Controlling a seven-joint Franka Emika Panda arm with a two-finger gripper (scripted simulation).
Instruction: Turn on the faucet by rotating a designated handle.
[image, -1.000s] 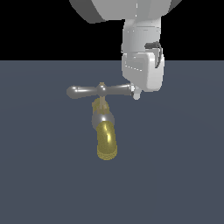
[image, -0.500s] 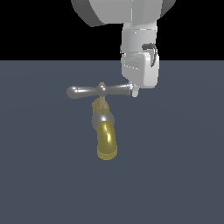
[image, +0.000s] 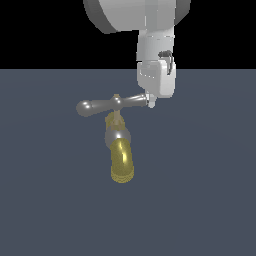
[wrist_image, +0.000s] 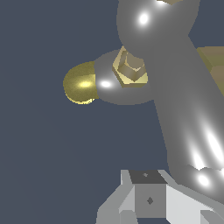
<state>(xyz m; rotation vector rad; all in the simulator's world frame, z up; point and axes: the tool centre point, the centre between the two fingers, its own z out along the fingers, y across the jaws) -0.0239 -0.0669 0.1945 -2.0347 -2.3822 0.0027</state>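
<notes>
The faucet (image: 118, 136) stands mid-scene with its curved yellow spout (image: 122, 163) pointing toward the camera. In the wrist view the spout (wrist_image: 79, 83) shows as a small yellow end. The handle (image: 107, 104) is a silver cross-bar on top, its exterior-right end slightly raised. In the wrist view the handle (wrist_image: 175, 83) fills the frame, with the gold centre nut (wrist_image: 130, 65) beside it. My gripper (image: 151, 103) hangs from above with its fingers together, touching the bar's exterior-right end. One fingertip (wrist_image: 148, 199) sits right beside the bar's rounded end (wrist_image: 202, 177). Nothing is between the fingers.
The faucet stands on a plain dark blue-grey floor (image: 200, 200). The white arm body (image: 156, 75) rises above the handle's exterior-right end.
My gripper has shifted toward the exterior view's left against the handle's end. The bar has turned a little, its exterior-right end swinging back.
</notes>
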